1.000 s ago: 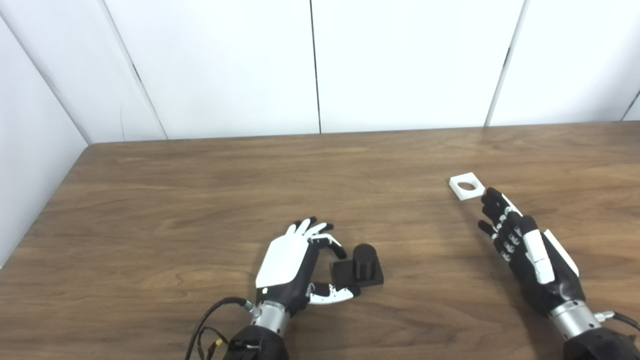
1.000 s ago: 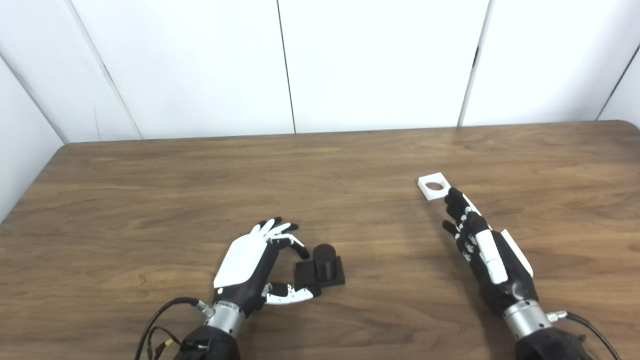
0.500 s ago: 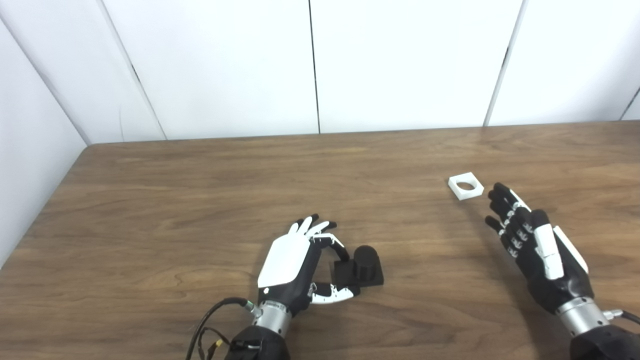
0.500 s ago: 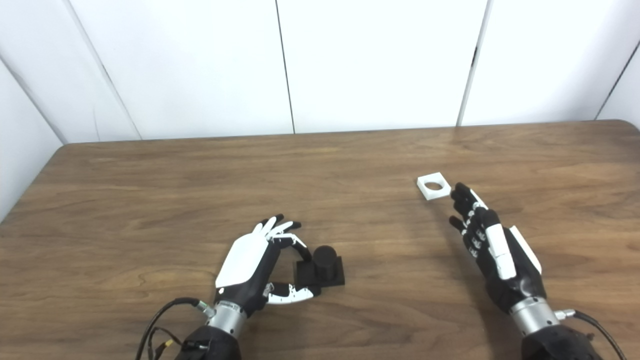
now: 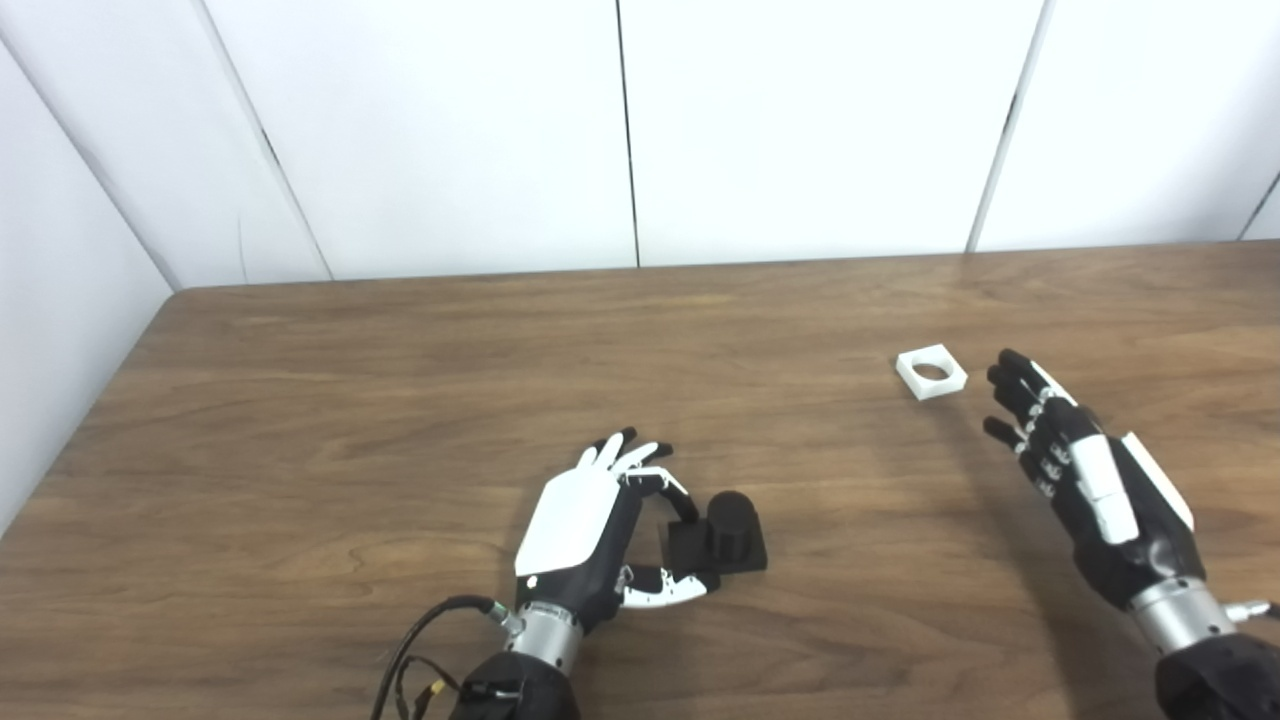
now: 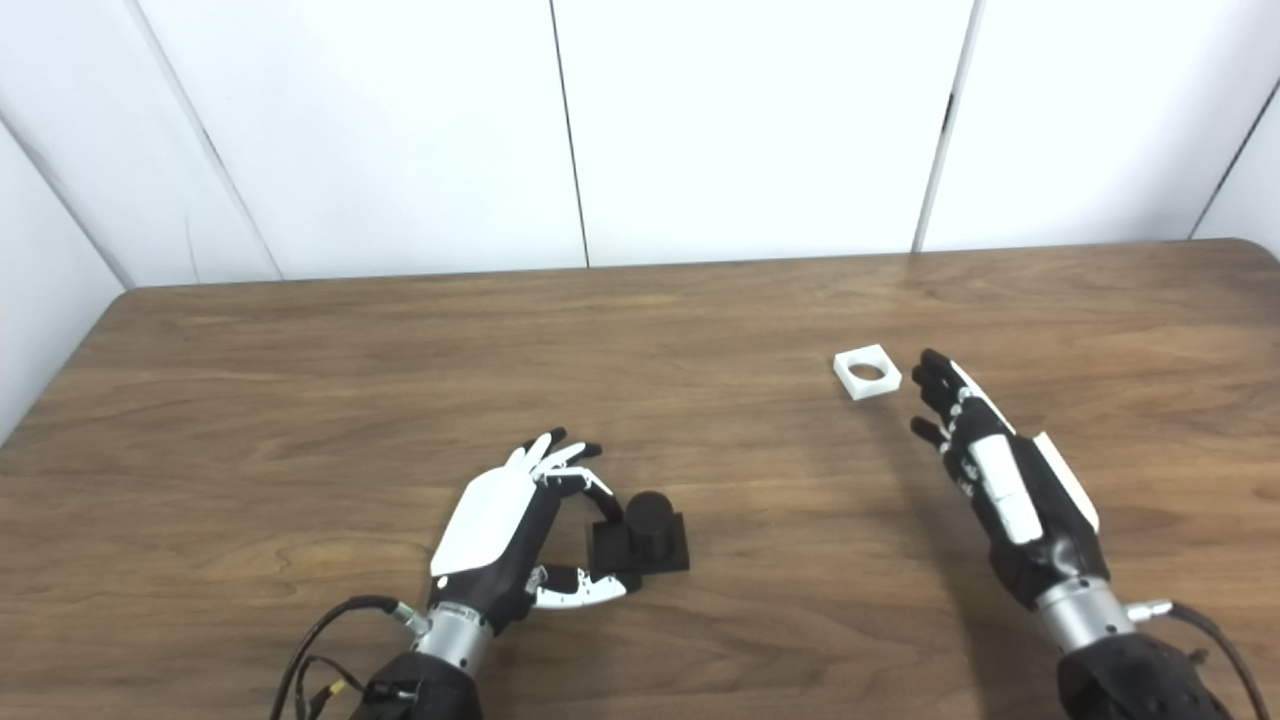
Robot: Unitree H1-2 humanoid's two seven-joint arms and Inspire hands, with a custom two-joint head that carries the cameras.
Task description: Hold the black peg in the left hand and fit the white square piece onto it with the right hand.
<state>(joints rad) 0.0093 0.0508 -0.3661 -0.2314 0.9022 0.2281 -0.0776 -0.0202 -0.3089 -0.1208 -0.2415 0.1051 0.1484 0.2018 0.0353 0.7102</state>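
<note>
Brown wooden table (image 5: 400, 400) before white panelled wall (image 5: 450, 130).

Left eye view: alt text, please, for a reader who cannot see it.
On a brown wooden table, the left hand curls around a black peg on a square base, while the open right hand hovers beside a white square piece with a round hole.

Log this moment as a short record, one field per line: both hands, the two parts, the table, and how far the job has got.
left hand: open, fingers curled around the base of the black peg, contact unclear
black peg: upright on its square base, on the table
right hand: open, beside the white square piece, apart from it
white square piece: flat on the table, round hole facing up
table: brown wood
progress: neither part lifted, piece not yet on peg
</note>
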